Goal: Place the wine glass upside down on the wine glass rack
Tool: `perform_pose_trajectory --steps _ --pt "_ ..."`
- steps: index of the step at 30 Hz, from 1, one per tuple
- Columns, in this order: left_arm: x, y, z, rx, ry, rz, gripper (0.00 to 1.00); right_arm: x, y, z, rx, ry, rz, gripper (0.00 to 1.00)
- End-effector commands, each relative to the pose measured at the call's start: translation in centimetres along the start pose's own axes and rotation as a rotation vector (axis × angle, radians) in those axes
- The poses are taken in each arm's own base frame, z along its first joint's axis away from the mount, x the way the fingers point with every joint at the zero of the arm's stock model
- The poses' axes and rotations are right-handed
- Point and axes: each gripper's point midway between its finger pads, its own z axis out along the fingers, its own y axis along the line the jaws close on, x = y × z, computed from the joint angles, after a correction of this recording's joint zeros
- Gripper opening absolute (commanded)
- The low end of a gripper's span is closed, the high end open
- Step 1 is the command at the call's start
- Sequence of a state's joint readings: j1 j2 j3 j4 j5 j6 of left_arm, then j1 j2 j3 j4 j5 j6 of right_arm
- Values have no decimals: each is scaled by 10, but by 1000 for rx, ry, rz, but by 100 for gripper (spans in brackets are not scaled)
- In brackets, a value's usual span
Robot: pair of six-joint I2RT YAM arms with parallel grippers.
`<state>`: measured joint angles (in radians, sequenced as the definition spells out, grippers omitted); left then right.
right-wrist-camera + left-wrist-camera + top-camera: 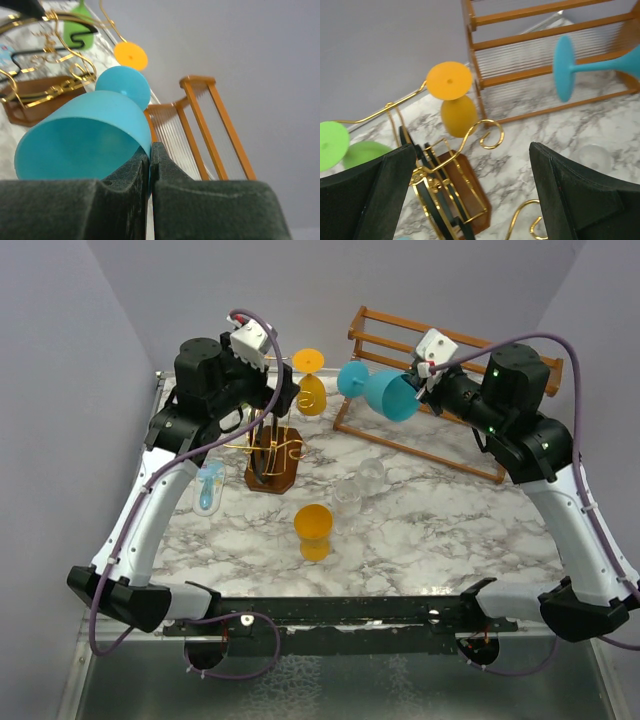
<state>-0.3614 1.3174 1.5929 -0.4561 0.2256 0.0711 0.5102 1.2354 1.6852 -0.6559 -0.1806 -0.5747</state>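
Blue wine glass (pixel 95 120) in right tool (pixel 150 152)

Marble desk (pixel 450 530) and its load.
Wine glass rack (pixel 272 465) left, slatted rack (pixel 472 50) back right, orange glass (pixel 314 525) and two clear glasses (pixel 350 492) mid-desk, possibly a pale blue glass (pixel 210 485) lying far left.

Blue wine glass (pixel 390 395) sideways in air, right of gold wine glass rack (pixel 273 472)

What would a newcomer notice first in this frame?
The blue wine glass stands out, held on its side in mid-air by the shut right gripper pinching its rim, in front of the wooden slatted rack at back right. Next comes the gold wire rack at back left, an orange glass hanging upside down from one arm, with the open left gripper just over it.
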Motion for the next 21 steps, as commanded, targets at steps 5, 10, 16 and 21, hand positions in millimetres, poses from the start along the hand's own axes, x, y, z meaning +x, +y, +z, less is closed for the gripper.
perform_pose_trajectory --steps 5,10,16,21 --pt "-22 -58 5 313 -46 -252 96 -53 15 17 -134 -204 186 2" --pt "-11 -72 13 385 -25 -358 82 -58 22 19 -172 -221 225 2" --pt "-6 -72 17 389 -11 -408 60 -58 22 17 -169 -227 243 2" --pt "-4 -74 16 405 -4 -437 41 -57 23 15 -168 -229 245 2"
